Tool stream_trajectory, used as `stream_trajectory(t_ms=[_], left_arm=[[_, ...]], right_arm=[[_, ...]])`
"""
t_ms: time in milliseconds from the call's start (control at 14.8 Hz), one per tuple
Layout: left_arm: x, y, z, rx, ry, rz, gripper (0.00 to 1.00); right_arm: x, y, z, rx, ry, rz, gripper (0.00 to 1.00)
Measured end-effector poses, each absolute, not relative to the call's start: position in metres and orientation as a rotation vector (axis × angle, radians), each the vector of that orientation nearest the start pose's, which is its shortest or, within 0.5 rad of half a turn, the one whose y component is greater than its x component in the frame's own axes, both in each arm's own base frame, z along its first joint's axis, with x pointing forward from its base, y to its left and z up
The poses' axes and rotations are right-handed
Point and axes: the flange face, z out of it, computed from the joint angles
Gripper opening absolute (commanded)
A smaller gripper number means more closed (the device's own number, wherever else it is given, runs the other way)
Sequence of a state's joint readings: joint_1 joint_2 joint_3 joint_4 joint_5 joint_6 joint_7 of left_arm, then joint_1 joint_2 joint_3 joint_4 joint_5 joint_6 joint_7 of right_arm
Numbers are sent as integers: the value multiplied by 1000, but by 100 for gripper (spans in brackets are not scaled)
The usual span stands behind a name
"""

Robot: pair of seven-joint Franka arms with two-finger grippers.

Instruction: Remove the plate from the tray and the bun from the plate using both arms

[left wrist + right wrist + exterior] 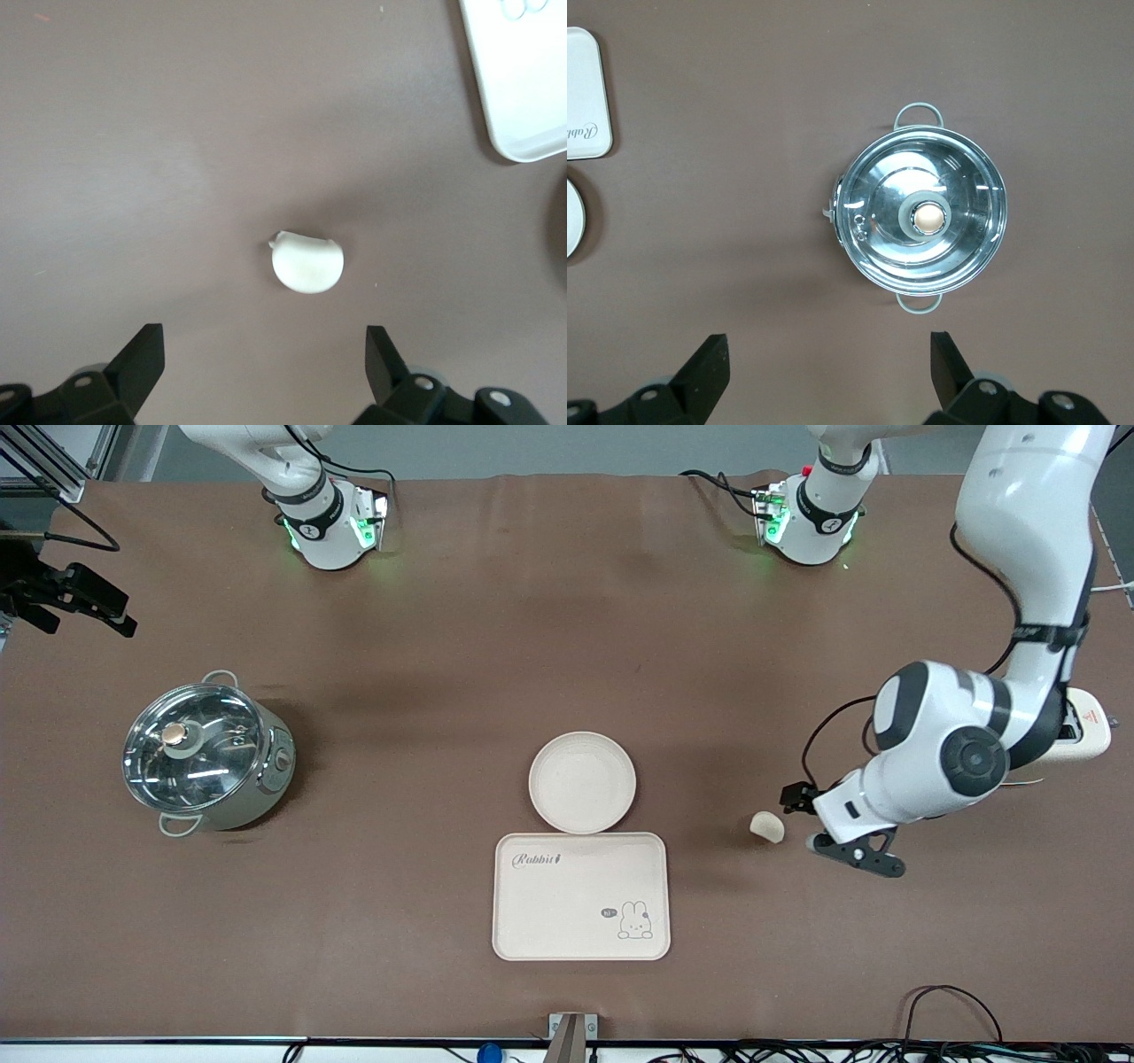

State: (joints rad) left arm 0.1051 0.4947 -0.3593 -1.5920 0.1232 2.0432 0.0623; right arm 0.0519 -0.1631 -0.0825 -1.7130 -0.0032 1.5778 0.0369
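while spread wide, left gripper (264, 354) fingers (142, 354) clear of bun (306, 264), above table just beside.

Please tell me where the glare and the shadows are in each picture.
Front view: bright reflections on the pot's glass lid, green glow at the arm bases, a soft shadow beside the bun. Left wrist view: a dim shadow surrounds the bun, above the open left pincer. Right wrist view: the lid shines, over the open right pincer.

Cream plate (582, 781); pale cream bun (767, 826); brown table (443, 646).
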Motion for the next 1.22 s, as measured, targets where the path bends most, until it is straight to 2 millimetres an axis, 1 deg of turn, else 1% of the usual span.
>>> stream_trajectory(t_ms=[68, 203, 339, 406, 474, 542, 609, 745, 812, 1083, 1219], left_arm=[[664, -127, 386, -3142, 518, 11, 100], [652, -106, 450, -3112, 468, -11, 100], [634, -74, 514, -3086, 381, -30, 100], [624, -57, 541, -3076, 334, -39, 100], [615, -42, 565, -3068, 295, -50, 100], [606, -31, 585, -3060, 264, -56, 100], [596, -27, 602, -3052, 245, -59, 100], [581, -31, 625, -3037, 243, -74, 100], [577, -34, 630, -3033, 247, -80, 100], [575, -34, 632, -3064, 237, -68, 100], [572, -47, 635, -3107, 256, -58, 100]], right_arm=[[503, -19, 644, -3129, 103, -42, 100], [503, -19, 644, -3129, 102, -43, 100], [503, -19, 644, -3136, 101, -43, 100], [503, -20, 644, -3146, 102, -44, 100], [503, -22, 644, -3152, 105, -43, 100], [503, -23, 644, -3154, 108, -43, 100], [503, -25, 644, -3156, 111, -42, 100], [503, -27, 644, -3158, 83, -40, 100], [503, -27, 644, -3159, 61, -41, 100], [503, -25, 646, -3160, 40, -47, 100], [503, -25, 646, -3160, 40, -47, 100]])
